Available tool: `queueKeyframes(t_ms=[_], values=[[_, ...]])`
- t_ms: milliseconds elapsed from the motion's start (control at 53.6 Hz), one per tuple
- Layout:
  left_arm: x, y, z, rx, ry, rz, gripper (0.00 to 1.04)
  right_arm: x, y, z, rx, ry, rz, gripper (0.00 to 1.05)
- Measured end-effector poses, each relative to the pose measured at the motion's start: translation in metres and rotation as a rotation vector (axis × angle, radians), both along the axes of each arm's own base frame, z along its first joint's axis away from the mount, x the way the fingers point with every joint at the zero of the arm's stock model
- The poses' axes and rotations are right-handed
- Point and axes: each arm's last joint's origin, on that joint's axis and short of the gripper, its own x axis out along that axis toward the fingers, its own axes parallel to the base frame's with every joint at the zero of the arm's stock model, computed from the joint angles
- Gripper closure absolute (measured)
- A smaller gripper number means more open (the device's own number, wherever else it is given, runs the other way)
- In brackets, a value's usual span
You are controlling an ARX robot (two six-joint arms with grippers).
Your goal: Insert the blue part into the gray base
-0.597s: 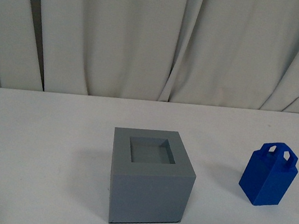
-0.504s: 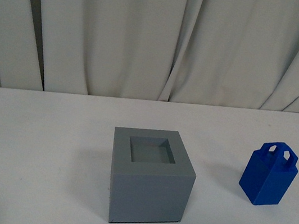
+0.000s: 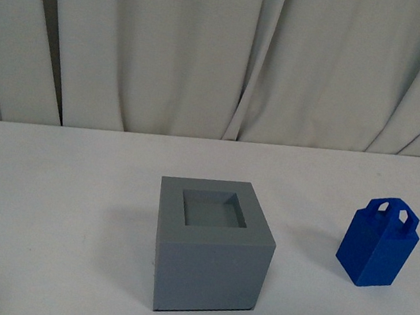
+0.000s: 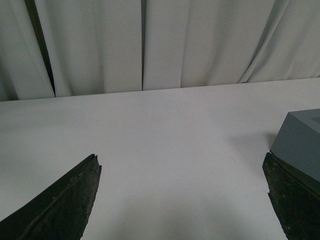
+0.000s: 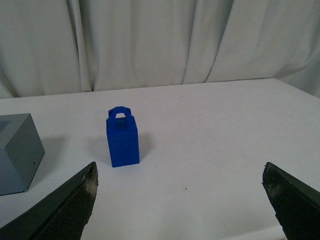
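Two objects show in my front view: the gray base (image 3: 212, 246) sits mid-table (image 3: 42, 211) with its recess facing up, and the blue part (image 3: 378, 244) stands upright well to its right. On the left wrist view, my left gripper (image 4: 182, 200) is spread wide and holds nothing, with the base's corner just beyond one fingertip (image 4: 287, 192). On the right wrist view, my right gripper (image 5: 180, 205) is equally wide and unloaded, the blue part standing ahead of it.

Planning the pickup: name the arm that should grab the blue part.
Right. The blue part stands to the right of the gray base, and the open right hand faces it directly. The left hand faces only the base's edge.
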Motion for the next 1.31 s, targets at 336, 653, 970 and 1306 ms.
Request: queueKeyframes(t_ms=[336,653,970,1306], values=[[0.0,0.0,0.0,0.0,0.0,0.0,0.06,0.0,0.0,0.0,-0.005,0.006,0.012,0.07],[0.0,0.0,0.0,0.0,0.0,0.0,0.06,0.023,-0.004,0.028,-0.083,0.399,0.205,0.07],[0.0,0.0,0.0,0.0,0.0,0.0,0.06,0.079,-0.003,0.081,-0.069,0.673,0.282,0.07],[0.0,0.0,0.0,0.0,0.0,0.0,0.06,0.166,-0.009,0.108,-0.088,0.895,0.25,0.07]])
